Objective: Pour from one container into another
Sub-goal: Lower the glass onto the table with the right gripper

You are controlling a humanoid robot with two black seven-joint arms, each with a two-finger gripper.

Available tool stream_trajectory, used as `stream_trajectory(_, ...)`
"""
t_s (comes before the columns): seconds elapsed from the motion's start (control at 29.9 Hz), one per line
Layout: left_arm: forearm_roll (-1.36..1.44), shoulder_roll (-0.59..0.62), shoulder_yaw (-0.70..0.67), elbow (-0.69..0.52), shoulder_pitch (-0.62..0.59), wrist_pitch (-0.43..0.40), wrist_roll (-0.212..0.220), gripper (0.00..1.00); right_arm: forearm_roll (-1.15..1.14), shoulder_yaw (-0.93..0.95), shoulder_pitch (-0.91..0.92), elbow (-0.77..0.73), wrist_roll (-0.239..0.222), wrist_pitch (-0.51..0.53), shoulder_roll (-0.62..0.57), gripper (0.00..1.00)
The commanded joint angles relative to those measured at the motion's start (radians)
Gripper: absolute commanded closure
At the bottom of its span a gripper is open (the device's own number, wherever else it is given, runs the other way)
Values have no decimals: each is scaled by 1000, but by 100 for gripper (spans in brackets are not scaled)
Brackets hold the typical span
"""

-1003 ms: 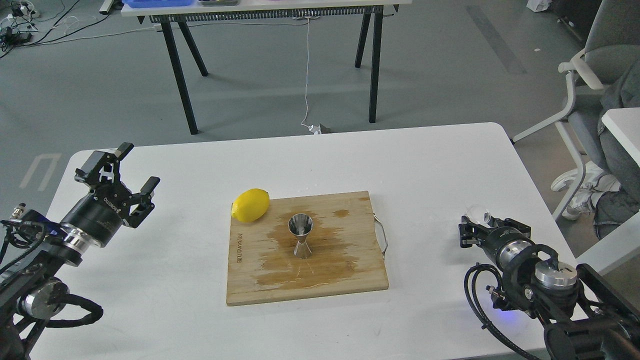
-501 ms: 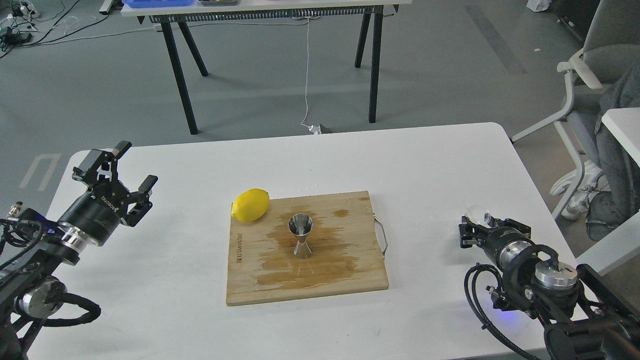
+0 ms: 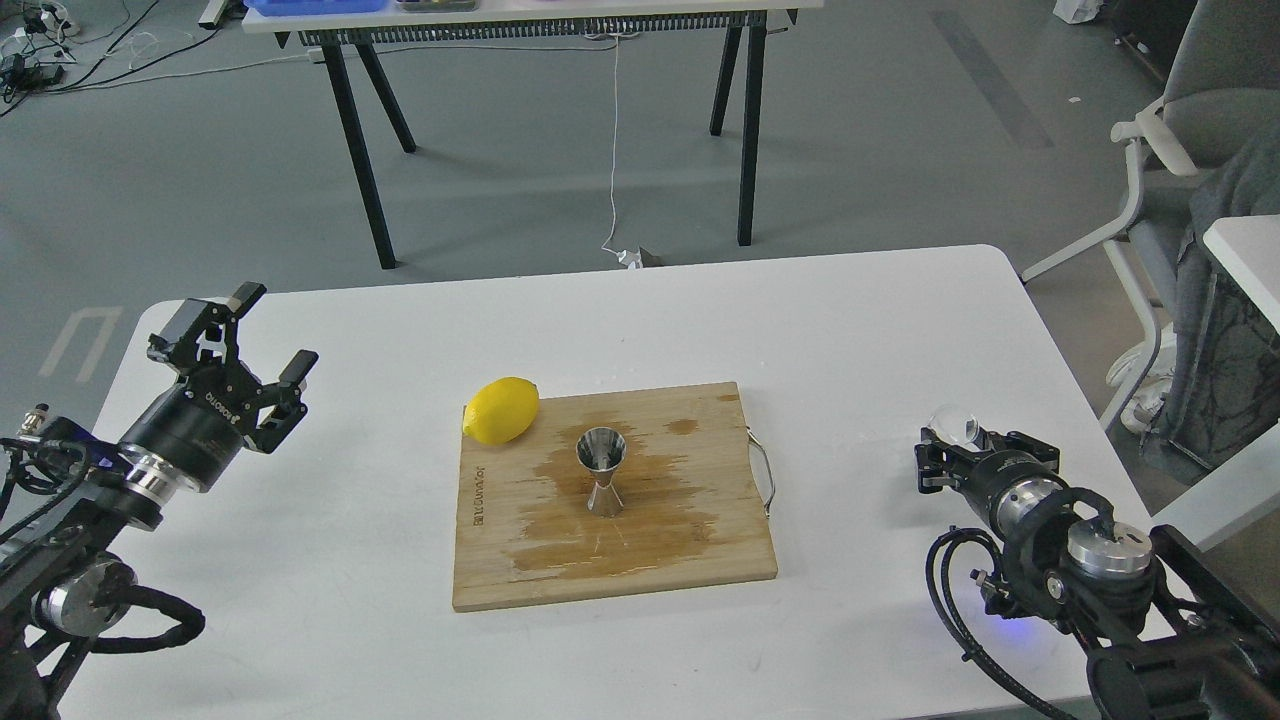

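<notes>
Steel jigger: our shiny stainless-steel hourglass-shaped jigger (image 3: pixel 601 473) stands upright near the middle of the rectangular wooden cutting board (image 3: pixel 700 540), inside a dark wet patch on the wood.
Glass cup: our small clear, colourless round glass cup (image 3: pixel 953 427) is at the tip of our right gripper (image 3: pixel 948 452), over the right side of the white counter (image 3: pixel 880 330), well apart from the jigger.
Right jaws: seen small and dark; the cup sits between them, but we cannot tell how firmly they close on it.
Left gripper: our left gripper (image 3: pixel 262 335) hangs over the left side of the counter, its jaws spread wide with nothing between them.
Lemon: the yellow oval lemon (image 3: pixel 501 409) lies at the board's far left corner, touching its edge.
</notes>
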Motion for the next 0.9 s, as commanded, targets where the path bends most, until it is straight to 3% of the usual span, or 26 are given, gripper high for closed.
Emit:
stream_trajectory(0.0,0,1,0,0,-1,0,0,1,0,-1,-2,1,0,-2,-2,45)
stream_trajectory(0.13,0,1,0,0,1,0,0,1,0,2,-2,-3,2,-2,-2,35)
stream_trajectory(0.37,0,0,0,0,1,0,0,1,0,4,-2,-3,2,-3,-2,24)
stream_trajectory(0.53,0,1,0,0,-3,0,0,1,0,1,-3,-3,2,-2,0,23)
stream_trajectory(0.7,0,1,0,0,-4,0,0,1,0,8,-2,-3,2,-2,0,6)
stream_trajectory(0.87,0,0,0,0,-3,0,0,1,0,14,0,8,0,1,0,4)
